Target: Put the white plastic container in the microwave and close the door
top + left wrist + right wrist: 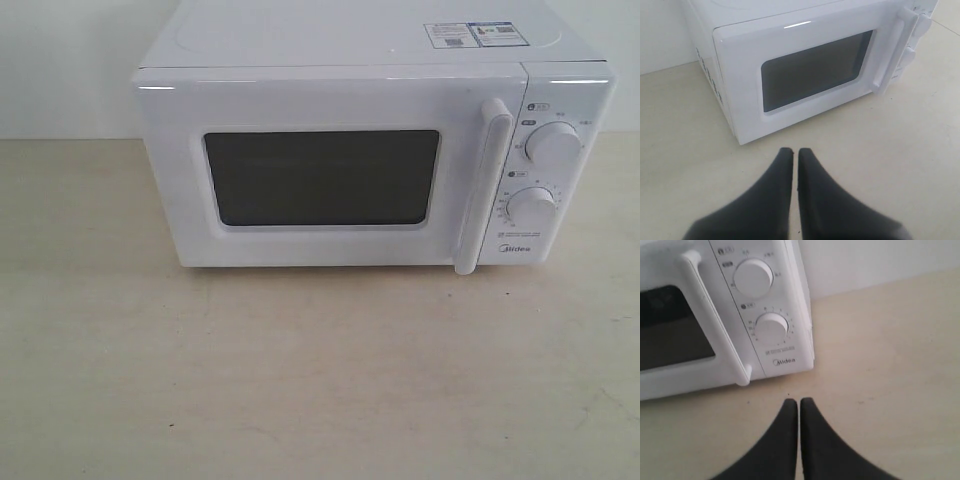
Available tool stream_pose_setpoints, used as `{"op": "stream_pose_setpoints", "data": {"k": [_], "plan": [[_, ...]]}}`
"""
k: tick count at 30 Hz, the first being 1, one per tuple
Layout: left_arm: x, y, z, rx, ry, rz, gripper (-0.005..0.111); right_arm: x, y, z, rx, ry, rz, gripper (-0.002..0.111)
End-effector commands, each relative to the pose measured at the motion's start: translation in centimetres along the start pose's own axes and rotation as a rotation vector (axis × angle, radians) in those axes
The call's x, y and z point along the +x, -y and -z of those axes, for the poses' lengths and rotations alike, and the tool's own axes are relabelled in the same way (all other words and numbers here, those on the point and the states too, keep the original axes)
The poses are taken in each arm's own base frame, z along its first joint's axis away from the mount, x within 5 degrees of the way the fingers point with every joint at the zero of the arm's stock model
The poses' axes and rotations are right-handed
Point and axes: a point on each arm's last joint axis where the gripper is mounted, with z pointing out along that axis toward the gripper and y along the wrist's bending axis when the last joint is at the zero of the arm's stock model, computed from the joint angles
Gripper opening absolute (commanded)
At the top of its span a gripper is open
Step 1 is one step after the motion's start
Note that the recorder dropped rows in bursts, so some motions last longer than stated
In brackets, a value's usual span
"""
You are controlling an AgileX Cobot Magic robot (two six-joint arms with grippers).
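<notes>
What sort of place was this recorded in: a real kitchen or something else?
Probably a lab or test bench rather than a kitchen: the white microwave sits on a plain beige tabletop against a blank white wall, with no kitchen fittings in view.

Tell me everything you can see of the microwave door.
The door is wide, glossy white and plastic-looking, and covers most of the front of the microwave. A dark rectangular window with rounded corners sits in it; nothing shows through. A long vertical white handle runs down its right edge, next to the knob panel. It is shut, flush and upright. Nothing touches it.
</notes>
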Motion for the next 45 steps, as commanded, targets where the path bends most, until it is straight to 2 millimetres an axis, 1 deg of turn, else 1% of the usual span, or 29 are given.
{"op": "stream_pose_setpoints", "data": {"k": [1,7,12,43,45], "plan": [[0.04,-0.08,0.19,-0.002,0.01,0.01,0.004,0.27,0.1,0.04,0.012,-0.027,0.011,0.0],[0.04,-0.08,0.19,-0.002,0.01,0.01,0.004,0.24,0.1,0.1,0.009,-0.019,0.134,0.0],[0.04,-0.08,0.19,-0.002,0.01,0.01,0.004,0.23,0.08,0.12,0.008,-0.016,0.092,0.0],[0.04,-0.09,0.19,-0.004,0.011,0.008,0.004,0.21,0.08,0.12,0.007,-0.014,0.093,0.0],[-0.07,-0.06,0.44,0.003,0.014,0.045,0.004,0.21,0.08,0.12,0.007,-0.014,0.093,0.0]]}}
